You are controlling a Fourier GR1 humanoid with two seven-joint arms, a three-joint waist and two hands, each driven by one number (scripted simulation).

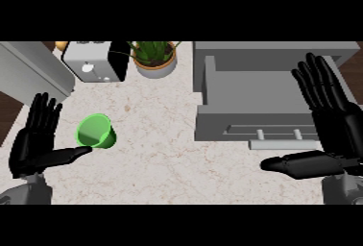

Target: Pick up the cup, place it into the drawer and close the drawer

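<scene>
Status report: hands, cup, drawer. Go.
Left hand open, beside cup. Right hand open, at drawer. Cup upright on counter, not held. Drawer open, path clear.

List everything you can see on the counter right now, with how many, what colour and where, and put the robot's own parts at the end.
Small green plastic cup: one, green, standing upright at the counter's left, by the left thumb.
Open grey box-shaped drawer: one, grey, right half of the view, pulled open, with a pale bar handle on its front.
Silver metal toaster: one, silver with a black side, back left.
Leafy green plant in a pale round pot: one, back centre.
Light marbled stone counter: one, beige.
Left hand: one, black, open, lower left.
Right hand: one, black, open, lower right.
</scene>
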